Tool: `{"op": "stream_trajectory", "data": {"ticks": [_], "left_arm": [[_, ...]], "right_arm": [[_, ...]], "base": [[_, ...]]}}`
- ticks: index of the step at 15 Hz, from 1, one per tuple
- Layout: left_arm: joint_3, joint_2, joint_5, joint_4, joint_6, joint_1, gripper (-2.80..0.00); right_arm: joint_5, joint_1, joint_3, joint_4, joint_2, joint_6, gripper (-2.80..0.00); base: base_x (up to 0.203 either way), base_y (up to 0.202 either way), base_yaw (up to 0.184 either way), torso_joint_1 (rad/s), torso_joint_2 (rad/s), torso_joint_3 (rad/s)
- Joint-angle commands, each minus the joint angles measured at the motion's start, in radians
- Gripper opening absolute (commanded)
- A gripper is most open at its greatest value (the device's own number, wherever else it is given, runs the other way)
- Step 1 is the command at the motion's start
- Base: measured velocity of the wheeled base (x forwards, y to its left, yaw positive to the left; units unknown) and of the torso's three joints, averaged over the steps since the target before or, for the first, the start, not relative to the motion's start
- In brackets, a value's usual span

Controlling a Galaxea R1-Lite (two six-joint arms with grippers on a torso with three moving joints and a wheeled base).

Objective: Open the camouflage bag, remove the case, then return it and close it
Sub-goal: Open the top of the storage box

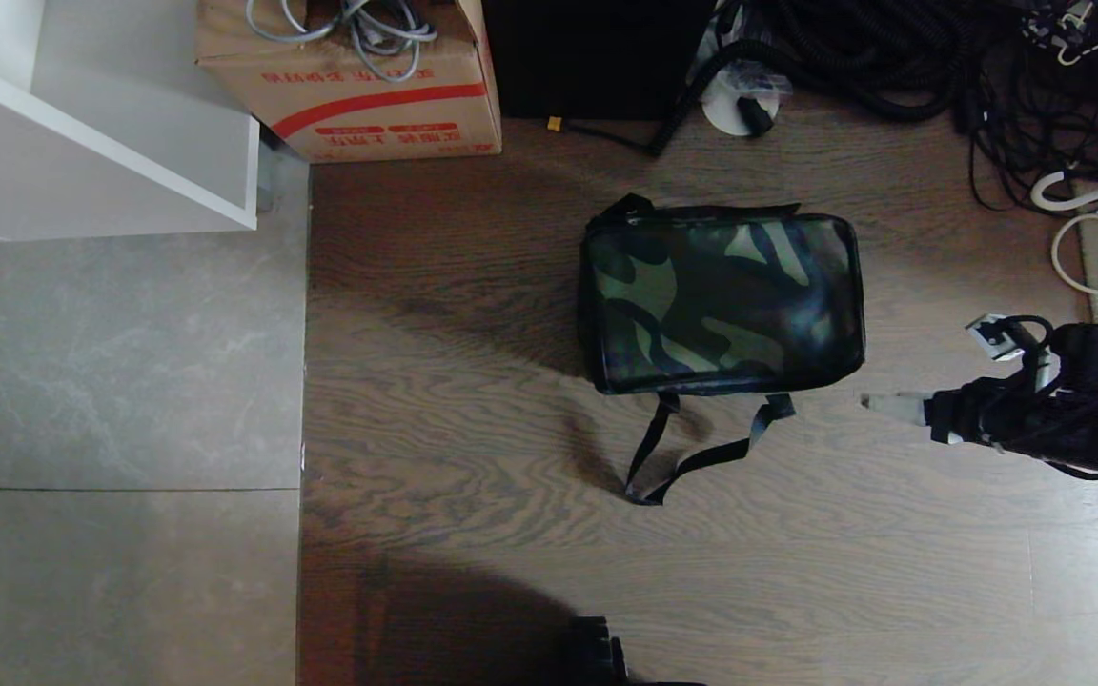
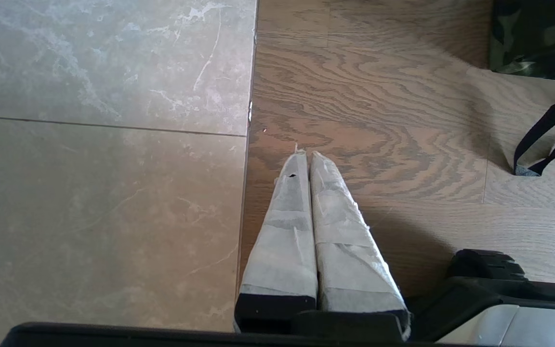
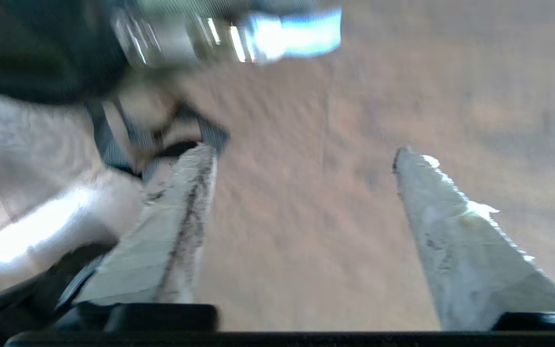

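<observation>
Bag [image 1: 722,300] lies shut on the wood floor, strap [image 1: 692,448] nearest me. My R gripper [image 3: 304,154] hangs just off its R side, jaws wide, empty. L gripper [image 2: 305,156] parked, pinched shut. Case visible. Should come in low at the lid edge, square on.

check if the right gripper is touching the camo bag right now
Apart. In the head view the right gripper sits off the camouflage bag, with bare wood floor showing between its fingertips and the bag's corner; its jaws are spread with nothing between them.
</observation>
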Motion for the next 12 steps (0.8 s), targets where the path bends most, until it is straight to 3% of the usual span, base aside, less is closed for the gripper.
{"op": "stream_trajectory", "data": {"ticks": [1, 3, 5, 7, 10, 12], "left_arm": [[0.009, 0.0, 0.0, -0.001, -0.001, 0.0, -2.8], [0.009, 0.0, 0.0, -0.001, -0.001, 0.0, -2.8], [0.009, 0.0, 0.0, -0.001, -0.001, 0.0, -2.8], [0.009, 0.0, 0.0, -0.001, -0.001, 0.0, -2.8], [0.009, 0.0, 0.0, -0.001, -0.001, 0.0, -2.8], [0.009, 0.0, 0.0, -0.001, -0.001, 0.0, -2.8]], "right_arm": [[0.005, -0.04, 0.022, 0.054, -0.041, 0.0, 0.0], [-0.005, -0.065, 0.011, 0.116, -0.048, 0.022, 0.0], [-0.008, -0.074, -0.016, 0.151, -0.057, 0.119, 0.0], [-0.045, -0.07, -0.066, 0.159, -0.065, 0.329, 0.0], [-0.205, -0.008, -0.205, 0.201, -0.073, 0.689, 0.0], [-0.301, 0.046, -0.264, 0.236, -0.071, 0.847, 0.0]], "base": [[0.0, 0.0, 0.0, 0.0, 0.0, 0.0], [0.0, 0.0, 0.0, 0.0, 0.0, 0.0], [0.0, 0.0, 0.0, 0.0, 0.0, 0.0], [0.0, 0.0, 0.0, 0.0, 0.0, 0.0], [0.0, 0.0, 0.0, 0.0, 0.0, 0.0], [0.0, 0.0, 0.0, 0.0, 0.0, 0.0]]}}
